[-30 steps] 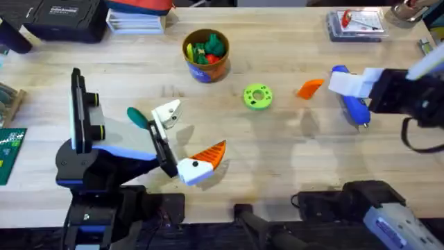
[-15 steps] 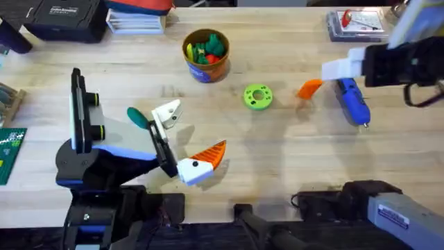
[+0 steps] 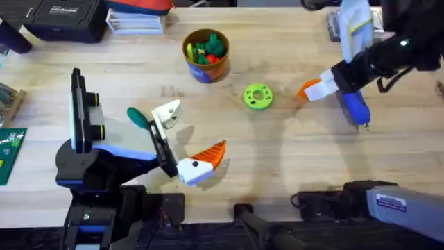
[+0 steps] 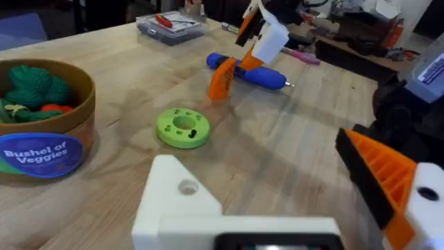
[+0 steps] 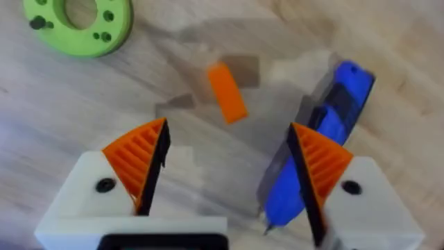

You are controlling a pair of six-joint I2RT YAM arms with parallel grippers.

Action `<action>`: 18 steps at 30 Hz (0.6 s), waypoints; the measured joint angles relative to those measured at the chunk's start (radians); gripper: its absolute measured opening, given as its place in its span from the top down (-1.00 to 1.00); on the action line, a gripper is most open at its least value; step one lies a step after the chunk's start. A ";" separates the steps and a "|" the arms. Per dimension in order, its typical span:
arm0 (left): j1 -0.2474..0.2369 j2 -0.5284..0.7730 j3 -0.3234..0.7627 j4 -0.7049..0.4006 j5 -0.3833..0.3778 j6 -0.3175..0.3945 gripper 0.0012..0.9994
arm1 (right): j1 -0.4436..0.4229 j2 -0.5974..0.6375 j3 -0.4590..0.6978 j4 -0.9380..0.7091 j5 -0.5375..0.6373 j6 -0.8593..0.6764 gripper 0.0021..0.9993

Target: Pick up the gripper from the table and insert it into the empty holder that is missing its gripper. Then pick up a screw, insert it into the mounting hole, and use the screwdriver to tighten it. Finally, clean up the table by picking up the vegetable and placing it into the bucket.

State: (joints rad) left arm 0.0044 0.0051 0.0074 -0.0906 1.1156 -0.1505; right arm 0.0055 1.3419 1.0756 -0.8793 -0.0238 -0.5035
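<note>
The orange gripper piece [image 3: 309, 89] [image 5: 227, 92] [image 4: 222, 78] lies on the table right of centre. My right gripper [image 3: 321, 86] [image 5: 229, 167] hovers just above it, open, its orange pads either side with nothing between them. The blue screwdriver [image 3: 355, 107] [image 5: 326, 139] [image 4: 250, 69] lies right beside the piece. My left gripper [image 3: 186, 137] [image 4: 284, 201] stands open at lower left. One of its fingers is the bare white holder [image 3: 166, 112] [image 4: 177, 201]; the other carries an orange pad [image 3: 208, 156]. The dark green vegetable [image 3: 139, 117] lies next to the holder. The brown bucket [image 3: 205, 54] [image 4: 41, 125] holds toy vegetables.
A lime green ring [image 3: 257, 96] [image 5: 78, 21] [image 4: 184, 127] with small dark holes lies mid-table. A clear box [image 3: 357, 24] [image 4: 170, 24] sits at the back right. A black case [image 3: 62, 17] and books stand at the back left, and a green board [image 3: 8, 149] lies at the left edge.
My right arm has swung in from the right edge toward the left, bringing its gripper over the orange piece. The left arm and the table's objects have not moved.
</note>
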 joint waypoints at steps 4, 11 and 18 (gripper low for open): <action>0.000 0.000 0.000 0.000 0.000 0.000 -0.97 | 0.000 0.048 0.000 0.053 0.001 -0.106 -0.99; 0.000 0.000 0.000 0.000 0.000 0.000 -0.97 | 0.000 0.132 0.000 0.071 0.001 -0.181 -0.99; 0.000 0.000 0.000 0.000 0.000 0.000 -0.97 | 0.001 0.168 0.000 0.075 0.001 -0.195 -0.89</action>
State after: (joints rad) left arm 0.0044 0.0051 0.0074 -0.0906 1.1160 -0.1509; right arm 0.0063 1.5102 1.0756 -0.8042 -0.0231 -0.6987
